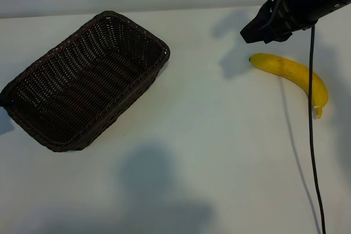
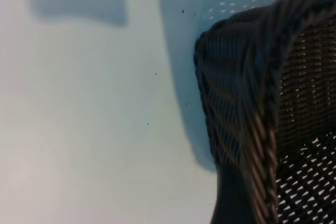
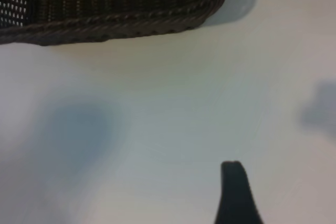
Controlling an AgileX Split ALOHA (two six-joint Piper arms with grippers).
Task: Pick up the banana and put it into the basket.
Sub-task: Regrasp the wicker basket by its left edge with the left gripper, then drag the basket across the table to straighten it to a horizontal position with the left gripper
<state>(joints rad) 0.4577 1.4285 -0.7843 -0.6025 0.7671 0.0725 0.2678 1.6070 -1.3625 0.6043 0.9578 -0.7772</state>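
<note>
The yellow banana [image 1: 293, 72] lies on the white table at the right, curved, with its pale stem end toward the front. The dark woven basket [image 1: 137, 27] stands empty at the left, set at an angle. My right gripper [image 1: 259, 30] hovers just behind and left of the banana's dark end, open and holding nothing; in its wrist view one finger [image 3: 236, 192] shows over bare table, with the basket [image 3: 131, 22] farther off. The left arm is outside the exterior view. Its wrist view shows a basket corner [image 2: 236, 103] close up, with one dark finger [image 2: 231, 203] beside the outer wall.
A black cable [image 1: 311, 135] hangs from the right arm and runs down past the banana toward the front edge. The tabletop [image 1: 208, 135] between basket and banana is bare white. Arm shadows fall on the front middle of the table.
</note>
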